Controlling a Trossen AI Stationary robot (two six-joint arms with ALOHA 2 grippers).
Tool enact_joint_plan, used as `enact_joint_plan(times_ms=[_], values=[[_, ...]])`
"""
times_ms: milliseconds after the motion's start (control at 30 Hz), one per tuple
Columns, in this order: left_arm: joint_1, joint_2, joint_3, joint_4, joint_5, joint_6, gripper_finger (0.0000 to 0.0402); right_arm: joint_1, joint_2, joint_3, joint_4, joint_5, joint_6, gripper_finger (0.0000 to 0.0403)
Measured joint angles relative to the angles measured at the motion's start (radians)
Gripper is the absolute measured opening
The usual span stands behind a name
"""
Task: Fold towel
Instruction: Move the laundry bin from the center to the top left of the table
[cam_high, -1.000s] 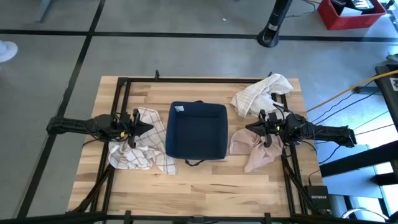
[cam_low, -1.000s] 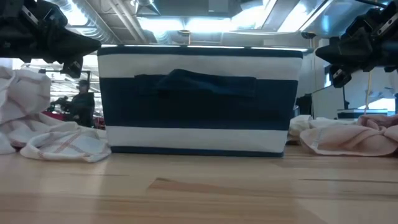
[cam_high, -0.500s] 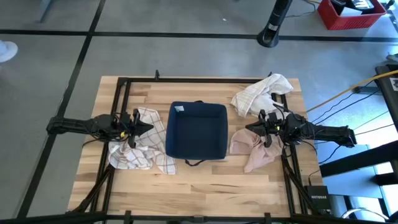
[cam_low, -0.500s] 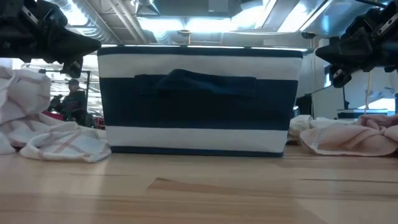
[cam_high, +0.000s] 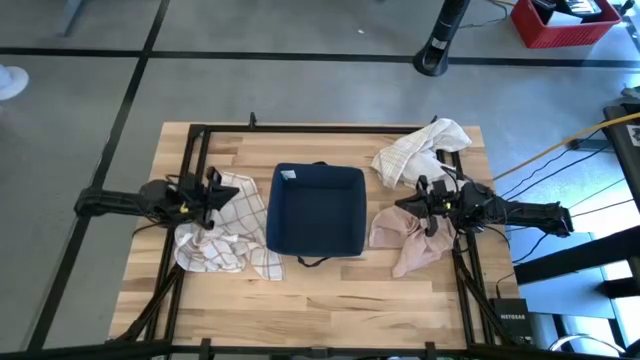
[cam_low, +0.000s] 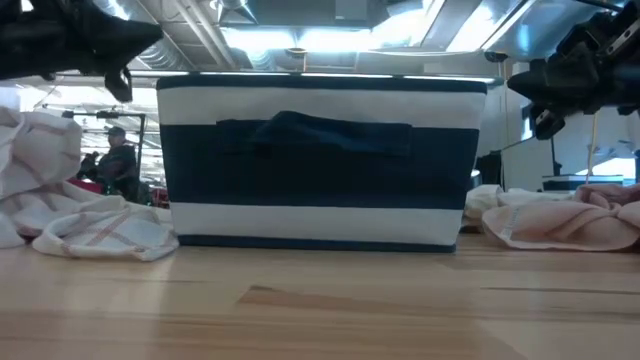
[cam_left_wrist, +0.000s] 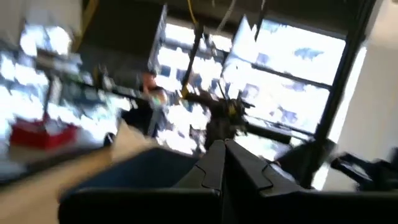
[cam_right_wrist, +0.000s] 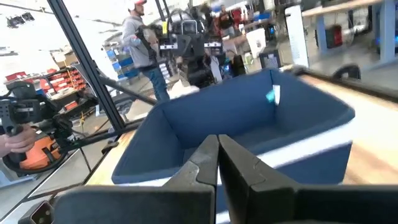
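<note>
The checked towel (cam_high: 225, 235) lay crumpled on the tabletop (cam_high: 330, 295) left of the navy bin (cam_high: 317, 208), beneath the left gripper (cam_high: 218, 190), whose closed, empty jaws, like the right gripper's (cam_high: 408, 205), risked pressing bunched cloth without catching an edge.

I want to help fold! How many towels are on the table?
3. A checked towel lies left of the blue bin, a pink towel lies right of it, and a white towel sits at the far right corner. None hide inside the bin.
</note>
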Motion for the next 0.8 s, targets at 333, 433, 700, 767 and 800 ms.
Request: enact_joint_plan(times_ms=[333,433,700,767,800], values=[[0.046,0.243,0.233,-0.082,-0.009,0.2,0.0001,0.0,0.0,0.0,0.158,0.299,-0.191,0.0017],[0.053,0.397,0.346,-0.195,-0.021,0.203,0.0001,0.0,0.0,0.0,0.182,0.311,-0.215,0.0017],[0.072,0.775,0.673,-0.464,-0.028,0.133,0.0001,0.0,0.0,0.001,0.248,0.361,-0.268,0.0017],[0.072,0.847,0.734,-0.511,-0.028,0.135,0.0001,0.0,0.0,0.008,0.273,0.368,-0.318,0.0017],[0.073,0.878,0.756,-0.525,-0.03,0.137,0.0001,0.0,0.0,0.016,0.27,0.369,-0.342,0.0017]])
